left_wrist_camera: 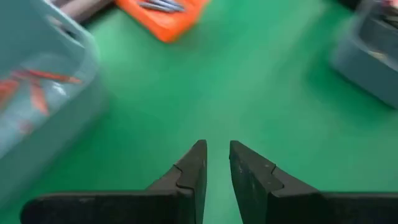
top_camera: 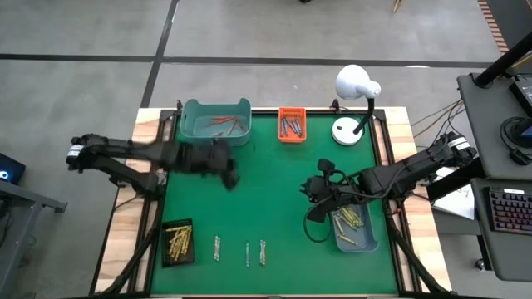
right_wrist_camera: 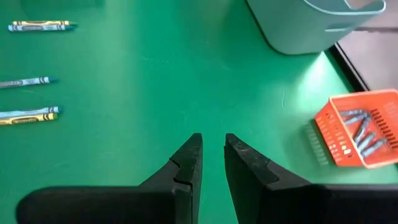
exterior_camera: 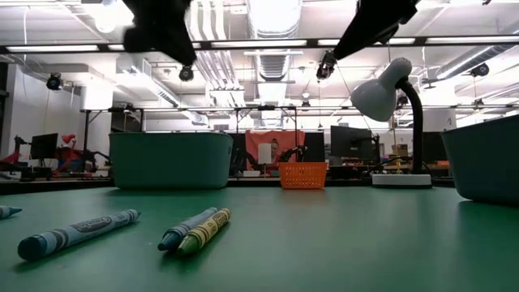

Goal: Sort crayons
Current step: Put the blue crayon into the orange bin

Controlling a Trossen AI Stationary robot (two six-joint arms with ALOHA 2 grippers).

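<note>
Three groups of loose crayons [top_camera: 218, 247] [top_camera: 247, 253] [top_camera: 263, 252] lie flat on the green mat near its front edge; the right wrist view shows them as crayons [right_wrist_camera: 40, 26] [right_wrist_camera: 25, 82] [right_wrist_camera: 28, 116]. My left gripper [left_wrist_camera: 216, 149] hangs above the mat's left middle [top_camera: 233, 176], open by a narrow gap, nothing between its fingers. My right gripper [right_wrist_camera: 212, 146] hovers above the mat right of centre [top_camera: 309, 187], also open by a narrow gap and holding nothing.
A teal bin [top_camera: 216, 120] with orange-red crayons and an orange basket [top_camera: 291, 124] with blue-grey crayons stand at the far edge. A black tray [top_camera: 177, 241] with yellow crayons sits front left, a blue-grey bin [top_camera: 356, 231] with crayons front right. A white lamp [top_camera: 357, 83] stands far right.
</note>
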